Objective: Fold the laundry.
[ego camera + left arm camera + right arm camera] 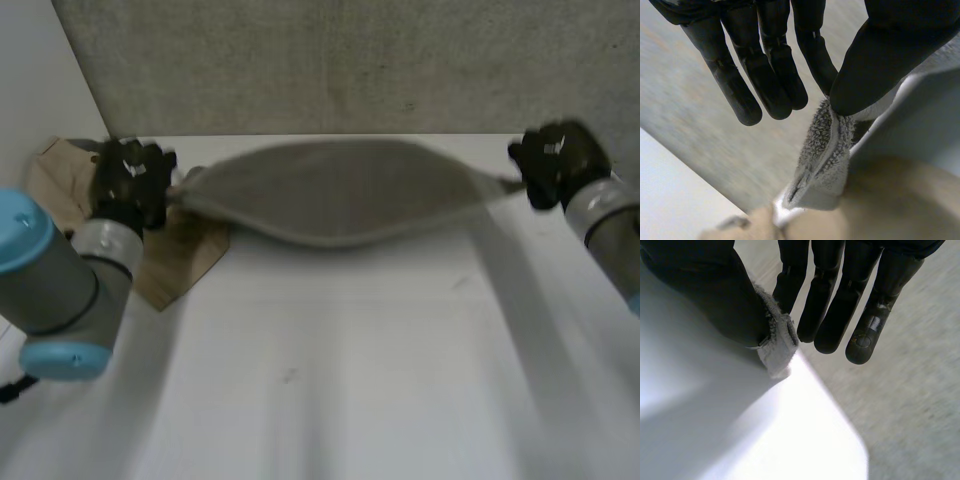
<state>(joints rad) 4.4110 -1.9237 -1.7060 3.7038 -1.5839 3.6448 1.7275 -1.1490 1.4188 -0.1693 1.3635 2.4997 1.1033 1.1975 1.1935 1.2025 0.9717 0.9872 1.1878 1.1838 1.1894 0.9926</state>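
A grey towel (340, 190) hangs stretched between my two hands above the far part of the white table (330, 370), sagging in the middle. My left hand (132, 180) pinches its left corner; the left wrist view shows the thumb (880, 60) pressing the terry corner (822, 150) against the fingers (765, 75). At the towel's other end my right hand (552, 162) holds the right corner, and the right wrist view has the thumb (715, 295) clamping the white hem (777, 347) to the fingers (840, 305).
A tan cloth (170, 250) lies on the table's left side under my left hand, also seen in the left wrist view (890, 200). A grey wall (350, 60) stands behind the table's far edge.
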